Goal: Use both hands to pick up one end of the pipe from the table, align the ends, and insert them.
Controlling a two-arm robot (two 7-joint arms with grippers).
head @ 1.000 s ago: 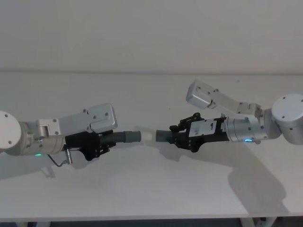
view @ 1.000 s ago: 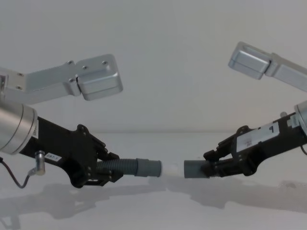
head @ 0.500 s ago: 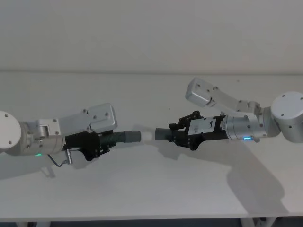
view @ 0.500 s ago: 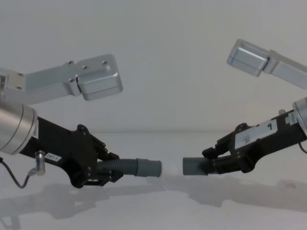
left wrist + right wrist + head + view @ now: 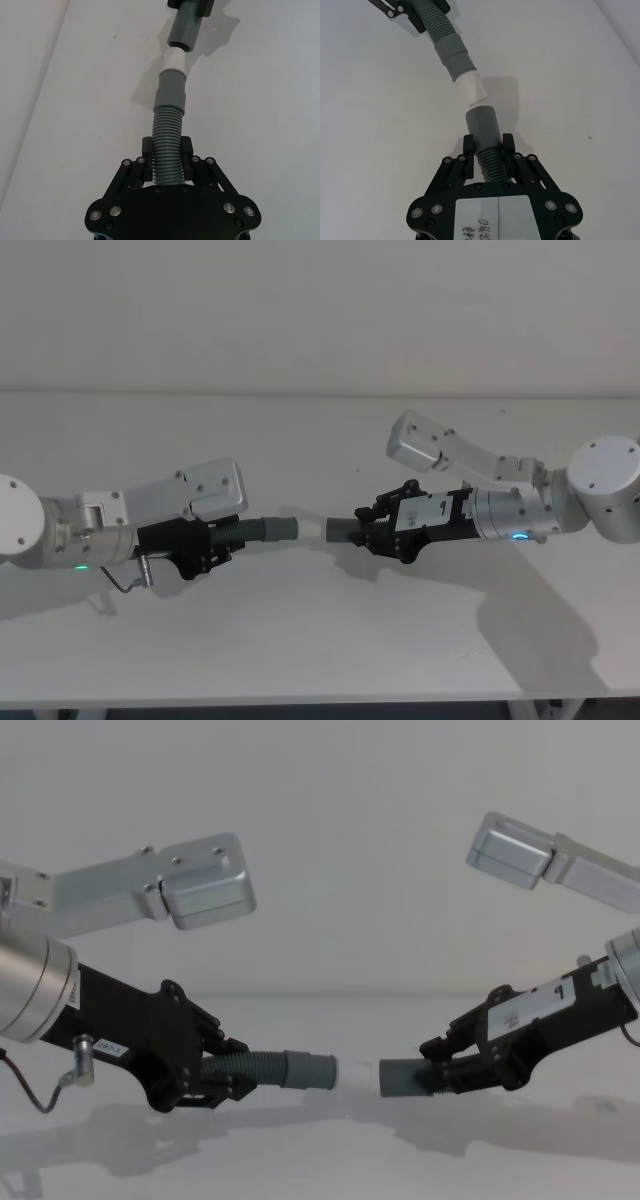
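My left gripper (image 5: 205,545) (image 5: 225,1080) is shut on a ribbed grey pipe piece (image 5: 252,531) (image 5: 166,135). Its smooth cuff (image 5: 312,1072) (image 5: 171,90) ends in a white tip (image 5: 358,1072) (image 5: 175,60) that points right. My right gripper (image 5: 385,537) (image 5: 450,1075) (image 5: 487,145) is shut on the other pipe piece, with its grey cuff (image 5: 340,531) (image 5: 482,125) (image 5: 397,1077) pointing left. Both pieces hang above the white table (image 5: 300,640). The white tip (image 5: 472,90) is just short of the mouth of the right cuff at a slight angle. It has not entered.
Both forearms reach in from the sides, with silver links (image 5: 200,880) (image 5: 510,850) raised above them. The table's far edge (image 5: 320,393) meets a plain wall. A thin cable loop (image 5: 125,585) hangs under the left wrist.
My right gripper has moved left with its pipe piece. The gap between its cuff and the white tip has narrowed. The left arm has not moved.
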